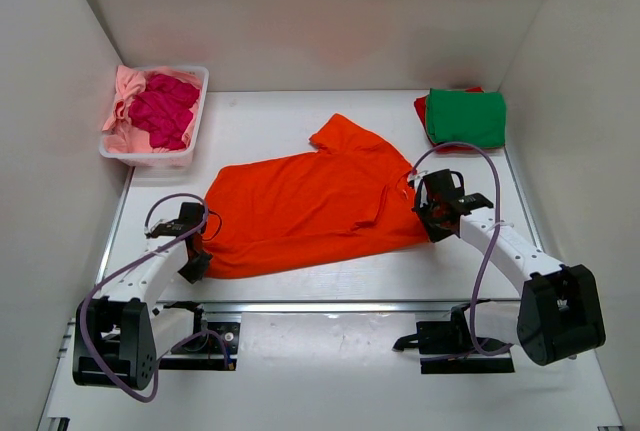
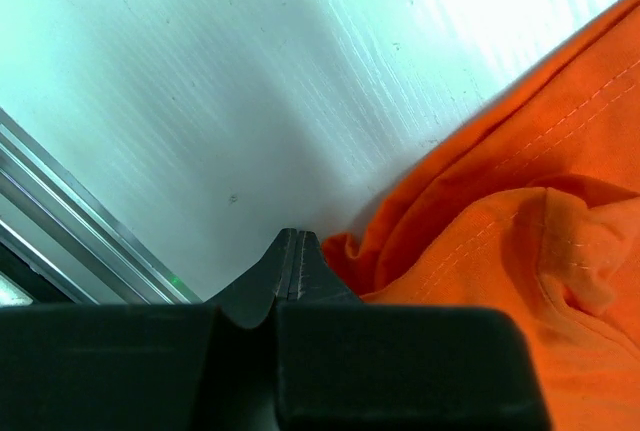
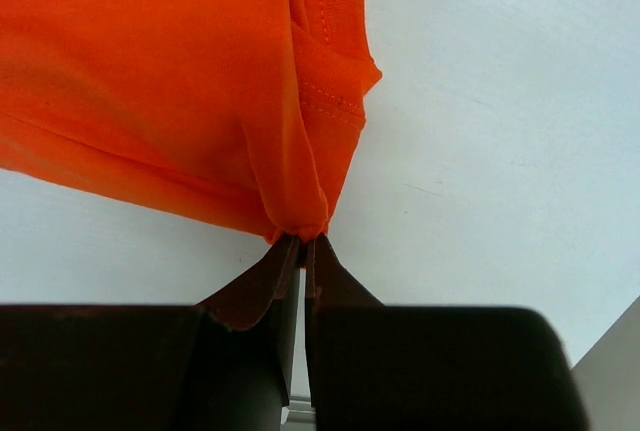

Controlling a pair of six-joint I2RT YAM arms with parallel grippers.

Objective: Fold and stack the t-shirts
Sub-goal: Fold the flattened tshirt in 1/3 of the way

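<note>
At the table's far left corner stands a white plastic basket [image 1: 150, 158], holding a crumpled light pink cloth t-shirt [image 1: 120, 101] and a crumpled magenta cloth t-shirt [image 1: 165, 111]. Nearer, the left gripper [image 1: 198, 256] sits low at the near left corner of the bright orange short-sleeved t-shirt [image 1: 310, 206]. In the left wrist view its black fingers [image 2: 270, 276] are pressed together with no gap. The shirt's hem bunches just beside them, but no cloth shows between the tips, so I cannot tell whether any is pinched. The orange shirt lies spread across the middle of the white table [image 1: 260, 116], with one sleeve pointing toward the far side. At its right edge the right gripper [image 1: 428, 213] is down on the cloth. The right wrist view shows the gripper [image 3: 303, 243] closed narrowly on a gathered pinch of the orange fabric [image 3: 200, 81], which puckers into folds at the tips. At the far right corner a folded green t-shirt [image 1: 465, 116] rests on a folded red t-shirt [image 1: 421, 107], whose edge shows at the left.
</note>
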